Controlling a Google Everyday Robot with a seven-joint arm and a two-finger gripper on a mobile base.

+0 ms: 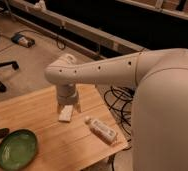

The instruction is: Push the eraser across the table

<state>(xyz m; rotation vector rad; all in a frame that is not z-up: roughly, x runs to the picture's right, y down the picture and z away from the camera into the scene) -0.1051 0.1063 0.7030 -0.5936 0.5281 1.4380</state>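
At the parted gripper (pixel 69 107) jaws, eraser (pixel 65 114)

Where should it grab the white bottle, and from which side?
Probably grip the white bottle mid-body, from straight above, closing across its narrow width. It lies flat on the table, long axis diagonal, cap end toward the eraser, with bare wood along both long sides. The gripper sits open over the eraser's far end.
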